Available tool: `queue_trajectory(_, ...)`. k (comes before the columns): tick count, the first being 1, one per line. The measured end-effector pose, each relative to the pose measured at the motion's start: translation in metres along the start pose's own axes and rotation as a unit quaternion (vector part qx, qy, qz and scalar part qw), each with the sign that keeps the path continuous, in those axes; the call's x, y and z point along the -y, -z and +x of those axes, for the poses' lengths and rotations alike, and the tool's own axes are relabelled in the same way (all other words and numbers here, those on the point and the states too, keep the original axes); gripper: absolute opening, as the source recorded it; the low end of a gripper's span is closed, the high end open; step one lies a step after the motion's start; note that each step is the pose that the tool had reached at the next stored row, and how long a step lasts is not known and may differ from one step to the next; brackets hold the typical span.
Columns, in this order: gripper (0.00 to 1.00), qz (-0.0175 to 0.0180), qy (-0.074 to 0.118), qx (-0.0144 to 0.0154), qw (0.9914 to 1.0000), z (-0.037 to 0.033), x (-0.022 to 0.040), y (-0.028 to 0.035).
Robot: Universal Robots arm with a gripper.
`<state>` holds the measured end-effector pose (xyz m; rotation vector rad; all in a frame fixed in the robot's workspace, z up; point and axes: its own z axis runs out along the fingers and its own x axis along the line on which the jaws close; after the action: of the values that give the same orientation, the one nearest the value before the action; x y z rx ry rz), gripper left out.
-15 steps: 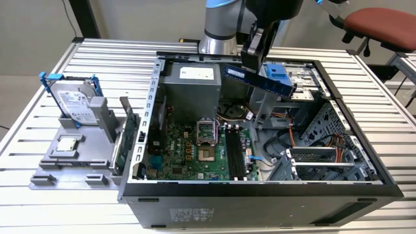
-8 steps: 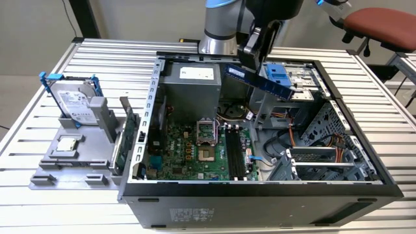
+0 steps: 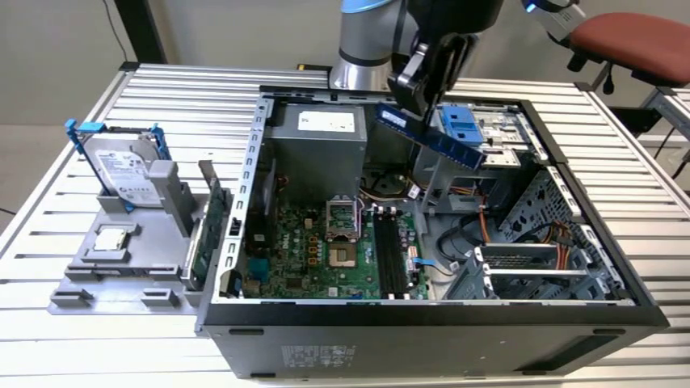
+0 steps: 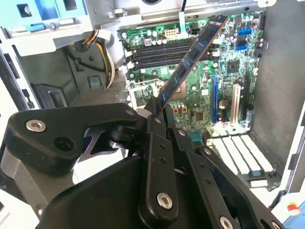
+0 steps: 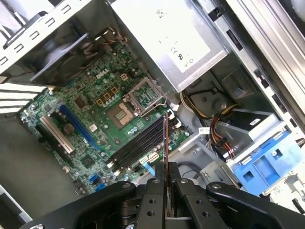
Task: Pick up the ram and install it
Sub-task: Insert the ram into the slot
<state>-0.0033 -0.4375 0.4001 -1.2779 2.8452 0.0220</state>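
Item: one gripper, on one arm that reaches down over the open computer case from its far side, wrist pointing straight down. Fingers pressed together, pinching the middle of the ram.

Ram: one stick, held slanted in the air above the case interior, clear of the board.

Below it: one green motherboard with four black memory slots, all unfilled; one silver power supply; one blue drive bracket.

Outside the case, toward the exterior view's left: one grey holder carrying one hard drive and one upright green card.

Beyond: one red chair.
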Motion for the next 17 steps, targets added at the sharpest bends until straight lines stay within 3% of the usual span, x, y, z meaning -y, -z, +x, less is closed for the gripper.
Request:
queue_trajectory(4,0.00,0.0007,-0.028,0.0001,0.99961,0.0000,0.0000,0.0000)
queue_trajectory(8,0.00,0.0015,-0.056,0.0002,0.99842,0.0000,0.0000,0.0000)
queue_trajectory(12,0.00,0.0023,-0.086,0.0003,0.99632,0.0000,0.0000,0.0000)
queue_trajectory(17,0.00,0.0032,-0.121,0.0004,0.99268,0.0000,0.0000,0.0000)
